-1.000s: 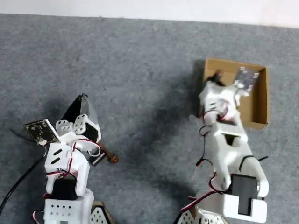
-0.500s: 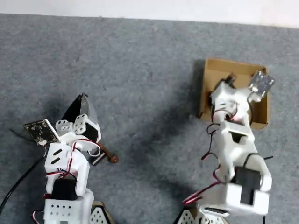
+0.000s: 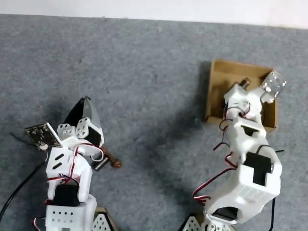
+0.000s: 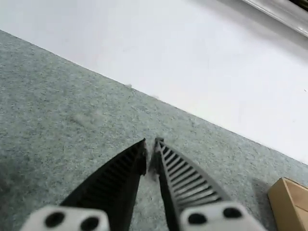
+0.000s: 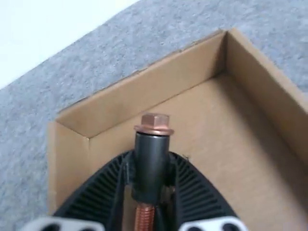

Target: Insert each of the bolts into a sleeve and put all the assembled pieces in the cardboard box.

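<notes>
Bolt (image 5: 154, 124) with the copper hex head is pushed into a dark sleeve (image 5: 150, 149). The right gripper (image 5: 150, 166) is starting to open around that sleeve but still holds the whole piece just above the floor of the cardboard box (image 5: 144, 91), with the head aimed at the box's far corner. The left gripper (image 4: 150, 149) hangs well away from the box over the grey mat (image 3: 144, 72), jaws pretty much closed with nothing in them. A second bolt (image 3: 115, 163) lies on the mat right beside the left arm (image 3: 67, 166), also well apart from the box.
</notes>
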Motion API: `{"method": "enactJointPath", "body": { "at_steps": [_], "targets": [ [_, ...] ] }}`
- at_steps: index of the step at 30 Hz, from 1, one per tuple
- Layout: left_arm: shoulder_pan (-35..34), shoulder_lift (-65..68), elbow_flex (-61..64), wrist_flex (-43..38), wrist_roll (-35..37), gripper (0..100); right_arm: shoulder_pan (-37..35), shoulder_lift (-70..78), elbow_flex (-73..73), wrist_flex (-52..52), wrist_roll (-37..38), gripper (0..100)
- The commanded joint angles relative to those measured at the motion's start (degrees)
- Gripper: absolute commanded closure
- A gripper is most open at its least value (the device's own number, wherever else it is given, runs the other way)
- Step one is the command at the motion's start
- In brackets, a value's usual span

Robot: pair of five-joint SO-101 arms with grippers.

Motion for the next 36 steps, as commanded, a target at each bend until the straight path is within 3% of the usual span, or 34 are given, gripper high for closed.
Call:
{"method": "enactJointPath", "body": {
  "at_steps": [1,17,28,36],
  "targets": [
    [-0.1,-0.6,1.1,-1.3,-0.3,95,-1.1,-0.9,-3.3,0.0,-0.4,88.8],
    [-0.1,-0.6,1.1,-1.3,-0.3,95,-2.0,-1.9,-3.3,0.0,-0.1,88.6],
    [-0.1,-0.6,1.1,-1.3,-0.3,95,-9.9,-24.4,14.2,0.8,0.2,88.6],
    [-0.1,-0.6,1.1,-1.3,-0.3,95,-18.9,-35.6,24.1,0.7,14.9,88.6]
  ]
}}
